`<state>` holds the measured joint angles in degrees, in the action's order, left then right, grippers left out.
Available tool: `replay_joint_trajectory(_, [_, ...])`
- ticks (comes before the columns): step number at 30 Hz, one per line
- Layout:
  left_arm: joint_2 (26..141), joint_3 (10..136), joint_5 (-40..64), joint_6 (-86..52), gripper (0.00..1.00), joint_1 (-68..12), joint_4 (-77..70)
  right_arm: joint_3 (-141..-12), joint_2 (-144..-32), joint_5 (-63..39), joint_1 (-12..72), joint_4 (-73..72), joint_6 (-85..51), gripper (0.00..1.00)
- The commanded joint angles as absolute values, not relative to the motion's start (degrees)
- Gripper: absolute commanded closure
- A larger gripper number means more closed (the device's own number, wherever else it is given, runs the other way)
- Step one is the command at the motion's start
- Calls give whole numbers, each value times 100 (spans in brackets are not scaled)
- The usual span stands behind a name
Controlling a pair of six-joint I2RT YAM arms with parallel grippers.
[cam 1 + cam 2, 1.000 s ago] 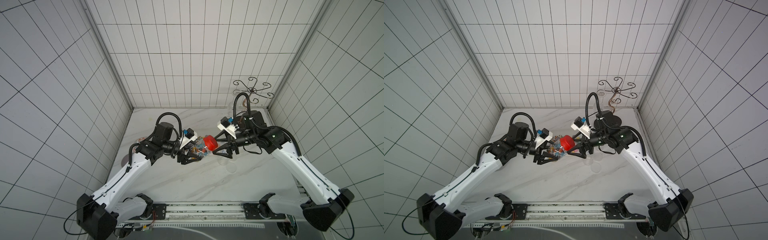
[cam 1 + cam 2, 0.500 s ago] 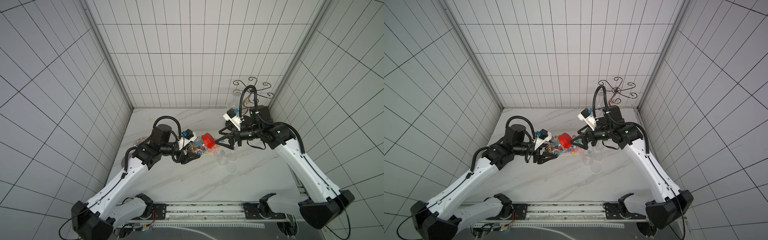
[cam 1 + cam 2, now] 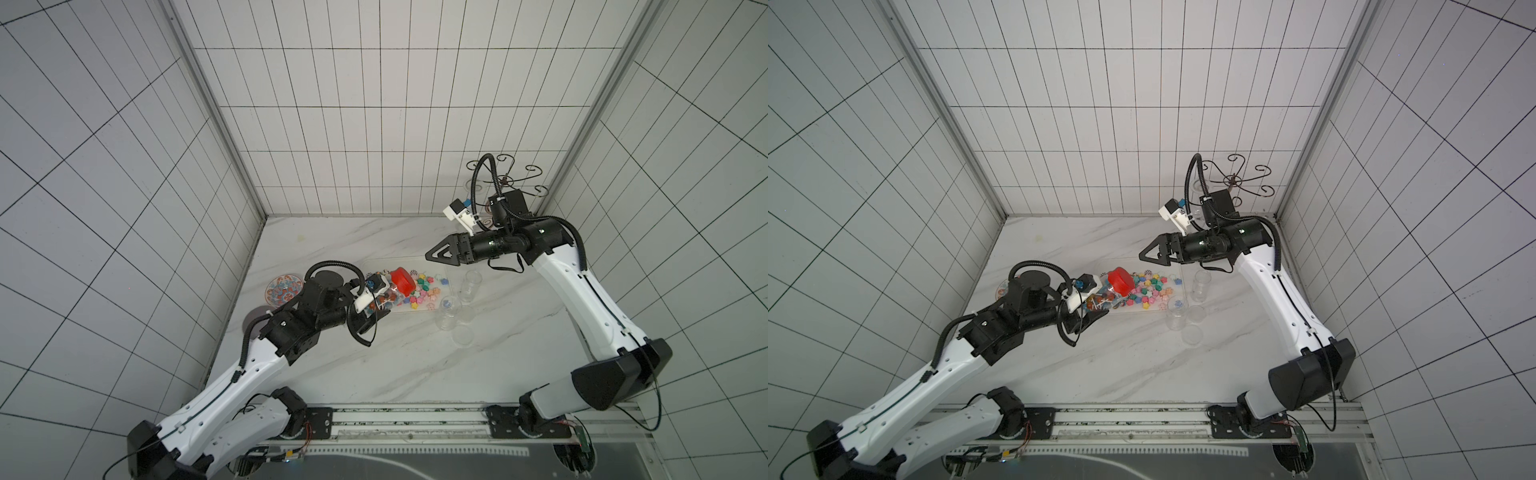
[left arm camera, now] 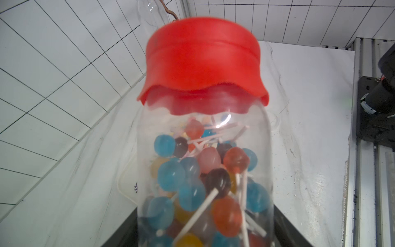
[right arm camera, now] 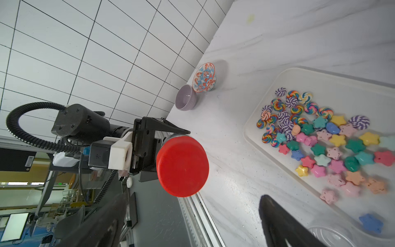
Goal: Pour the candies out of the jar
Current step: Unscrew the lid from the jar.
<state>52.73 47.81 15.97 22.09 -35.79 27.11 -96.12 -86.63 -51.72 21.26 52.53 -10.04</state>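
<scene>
Robotics lab cell: gridded white wall panels (image 3: 374, 145) box in a marble-look tabletop (image 3: 395, 353); a metal rail (image 3: 407, 417) carries the left arm (image 3: 232, 386) and right arm (image 3: 582, 299); a monitor (image 5: 14, 226) glows beyond.

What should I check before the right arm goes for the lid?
1. Hold on the jar: ok, the left gripper is clamped on its body.
2. Way out for the candies: not ok, the red lid is still on.
3. The right gripper: ok, open, empty, apart from the lid.
4. Jar mouth over the tray: cannot tell; they overlap in both top views, height unclear.
5. The glass jars beside the tray: ok, apart from the held jar.
</scene>
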Motion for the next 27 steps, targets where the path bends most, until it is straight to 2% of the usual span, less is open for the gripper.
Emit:
replay_joint_trajectory(1, [5226, 4813, 1433, 2274, 40, -3595, 2228, -9677, -8736, -5331, 2091, 5389, -985, 4])
replay_joint_trajectory(18, [5252, 4817, 1582, 2282, 40, -3549, 2192, -9776, -9126, -5572, 2152, 5382, -980, 7])
replay_joint_trajectory(27, [5361, 4921, 2074, 2232, 40, -3357, 2142, -9744, -9104, -5502, 2136, 5407, -914, 6])
